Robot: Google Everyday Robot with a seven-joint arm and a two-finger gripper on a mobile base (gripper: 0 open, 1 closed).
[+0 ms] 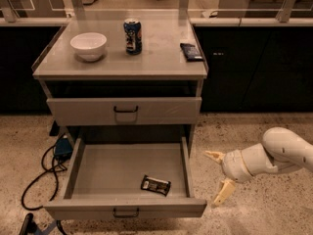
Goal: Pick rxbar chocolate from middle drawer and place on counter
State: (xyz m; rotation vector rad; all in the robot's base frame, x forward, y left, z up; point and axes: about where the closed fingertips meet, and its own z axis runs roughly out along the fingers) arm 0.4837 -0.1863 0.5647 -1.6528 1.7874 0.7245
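the gripper (218, 178) is hovering right of the middle drawer (73, 166), jaws spread wide and holding nothing. the rxbar chocolate (155, 185) is lying inside near the front.

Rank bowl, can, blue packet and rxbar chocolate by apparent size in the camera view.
1. bowl
2. can
3. rxbar chocolate
4. blue packet
The gripper, open, hangs right of the middle drawer.
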